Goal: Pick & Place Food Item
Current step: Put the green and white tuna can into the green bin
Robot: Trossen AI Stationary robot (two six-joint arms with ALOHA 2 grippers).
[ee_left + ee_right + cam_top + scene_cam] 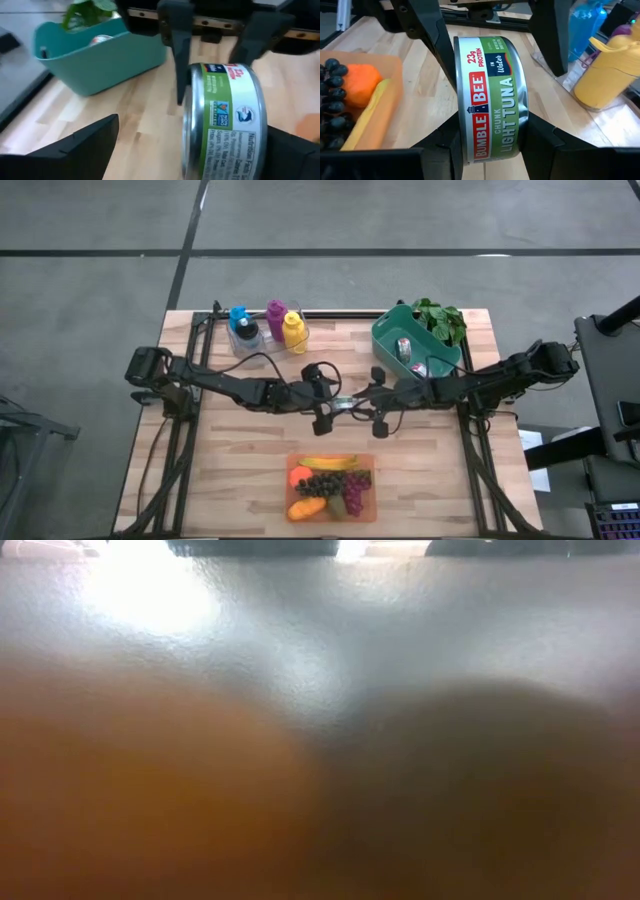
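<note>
At the table's middle, the right gripper [487,150] clamps a Bumble Bee tuna can [490,97] on edge. Around it the left gripper [185,150] stands wide, left of the teal basket [100,55].

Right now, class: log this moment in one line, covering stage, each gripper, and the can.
stage: handover mid-table | right gripper: shut on tuna can | left gripper: open around can, not gripping | green bin: beside right arm
</note>
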